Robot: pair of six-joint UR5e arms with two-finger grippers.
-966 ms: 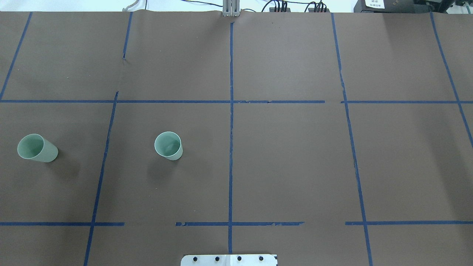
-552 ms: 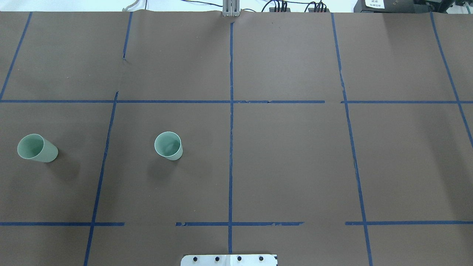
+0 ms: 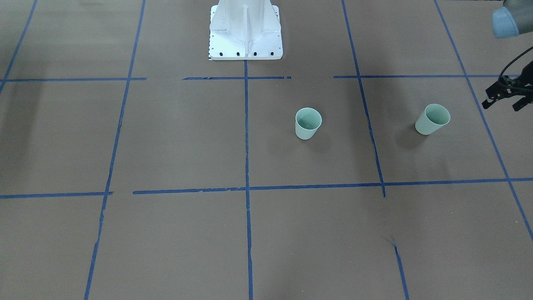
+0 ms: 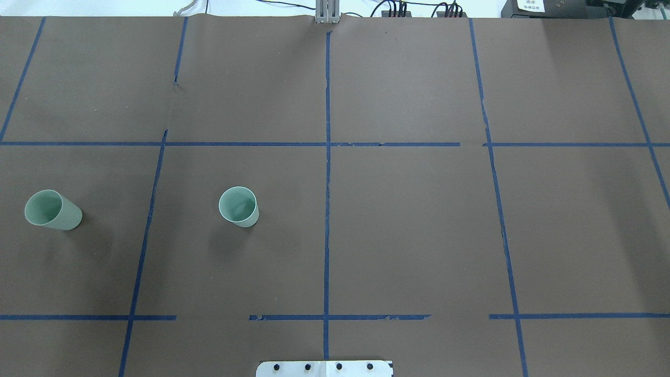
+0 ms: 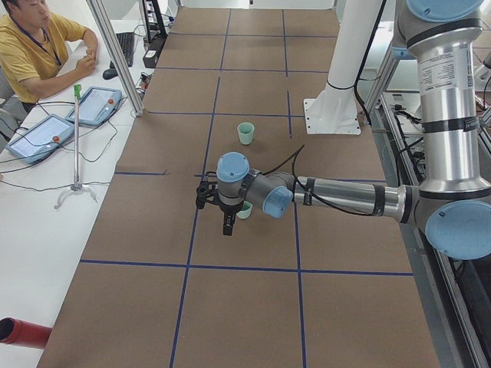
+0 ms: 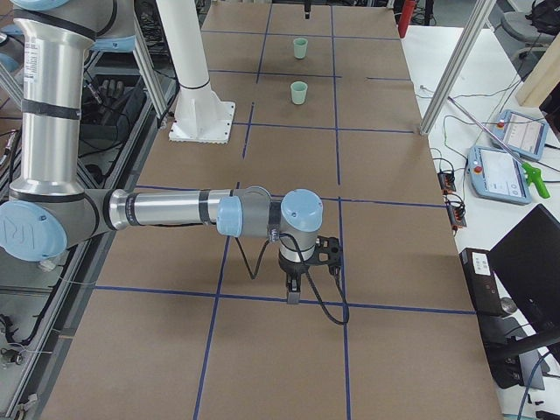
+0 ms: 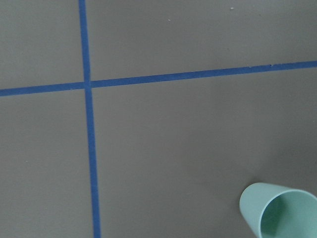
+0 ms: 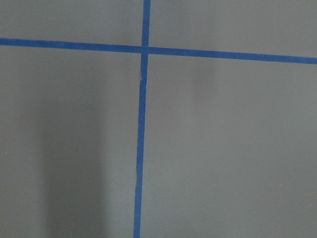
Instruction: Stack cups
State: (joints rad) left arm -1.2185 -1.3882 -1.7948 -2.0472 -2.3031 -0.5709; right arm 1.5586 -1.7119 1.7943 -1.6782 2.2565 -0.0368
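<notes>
Overhead exterior gives me both cups but neither arm: the outer cup (image 4: 52, 210) and the inner cup (image 4: 238, 207) stand upright, mouths up and well apart on the brown worktop (image 4: 419, 235), not yet stacked. From the front-facing camera I catch only part of the left claw (image 3: 504, 99), cut off by the frame edge, so I cannot tell how wide its jaws stand. The outer cup sits near that claw, on its inboard side and not touching it; the inner cup is farther off the same way. In the left-end view the wrist hides most of the outer cup, and my left wrist camera clips it at the lower corner. I find the right claw (image 6: 297, 284) only in the right-end view, well apart from both cups, its opening unreadable.
</notes>
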